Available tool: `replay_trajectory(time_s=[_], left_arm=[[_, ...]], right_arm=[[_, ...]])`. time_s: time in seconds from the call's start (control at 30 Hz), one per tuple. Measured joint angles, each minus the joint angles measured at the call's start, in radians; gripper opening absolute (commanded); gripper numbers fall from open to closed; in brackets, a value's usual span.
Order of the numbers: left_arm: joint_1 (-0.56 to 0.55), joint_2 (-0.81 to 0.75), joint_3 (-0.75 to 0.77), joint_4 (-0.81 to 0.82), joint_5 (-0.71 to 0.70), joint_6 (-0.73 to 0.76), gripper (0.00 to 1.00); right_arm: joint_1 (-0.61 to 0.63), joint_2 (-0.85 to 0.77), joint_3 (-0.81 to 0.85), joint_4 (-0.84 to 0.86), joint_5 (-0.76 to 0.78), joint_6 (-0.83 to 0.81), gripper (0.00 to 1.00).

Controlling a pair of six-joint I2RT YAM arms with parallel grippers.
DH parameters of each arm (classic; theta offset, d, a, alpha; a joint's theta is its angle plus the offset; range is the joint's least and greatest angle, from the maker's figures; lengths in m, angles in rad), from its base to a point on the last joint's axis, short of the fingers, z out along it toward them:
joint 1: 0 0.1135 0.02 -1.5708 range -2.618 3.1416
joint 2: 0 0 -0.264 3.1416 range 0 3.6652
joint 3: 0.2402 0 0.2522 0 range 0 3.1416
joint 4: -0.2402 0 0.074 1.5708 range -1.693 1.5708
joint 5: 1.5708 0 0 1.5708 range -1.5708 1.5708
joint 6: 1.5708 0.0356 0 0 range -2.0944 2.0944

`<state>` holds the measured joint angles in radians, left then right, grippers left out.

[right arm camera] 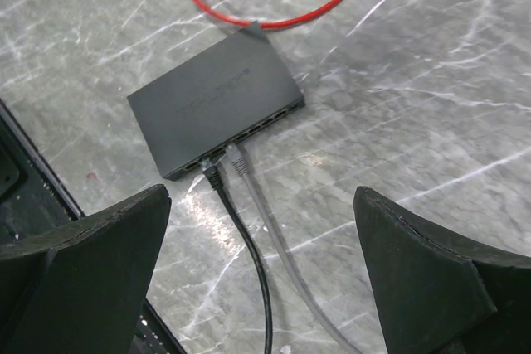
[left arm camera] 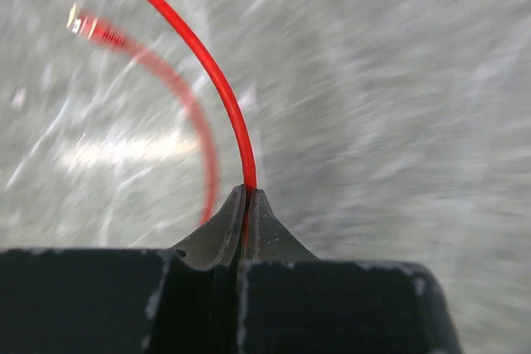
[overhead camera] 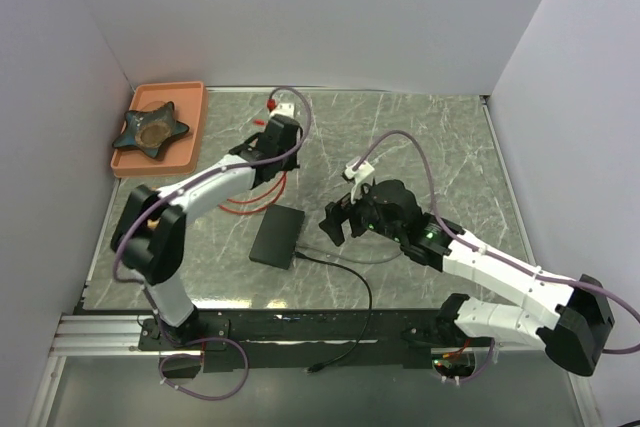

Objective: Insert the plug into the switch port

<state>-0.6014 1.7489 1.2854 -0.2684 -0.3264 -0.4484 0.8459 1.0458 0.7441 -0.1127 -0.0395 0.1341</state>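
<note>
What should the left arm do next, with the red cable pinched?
Probably draw the red cable toward the switch. The left end effector is shut on the cable well short of its plug, while the right end effector hangs open near the switch.

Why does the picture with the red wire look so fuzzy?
Left wrist view: the marble table is smeared, likely motion blur, with only the red wire by the shut left gripper sharp; right wrist view: the black box is crisp; top view: soft, even light.
</note>
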Motion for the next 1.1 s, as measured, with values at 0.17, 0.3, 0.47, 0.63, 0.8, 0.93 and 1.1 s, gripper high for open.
replay_trajectory(time_s=[0.17,0.3,0.47,0.63,0.8,0.93,1.1], left_arm=[[-0.040,-0.120,0.067,0.080,0.121,0.002,0.01],[-0.072,-0.193,0.068,0.161,0.231,-0.005,0.01],[-0.081,-0.336,-0.062,0.313,0.340,-0.040,0.01],[-0.079,-0.471,-0.319,0.513,0.391,-0.089,0.01],[-0.079,-0.445,-0.599,0.707,0.422,-0.159,0.01],[-0.079,-0.373,-0.702,0.751,0.438,-0.210,0.01],[-0.079,-0.352,-0.670,0.727,0.405,-0.225,0.44]], right_arm=[[-0.006,-0.070,-0.027,-0.002,0.045,0.007,0.99],[-0.011,-0.140,-0.046,-0.007,0.068,0.011,0.99],[-0.016,-0.237,-0.064,0.012,0.077,0.011,0.99],[-0.023,-0.326,-0.103,0.044,0.059,0.012,0.99],[-0.037,-0.292,-0.117,0.066,0.016,0.035,0.99],[-0.046,-0.220,-0.120,0.072,-0.009,0.061,0.99],[-0.066,-0.127,-0.124,0.076,-0.024,0.082,0.99]])
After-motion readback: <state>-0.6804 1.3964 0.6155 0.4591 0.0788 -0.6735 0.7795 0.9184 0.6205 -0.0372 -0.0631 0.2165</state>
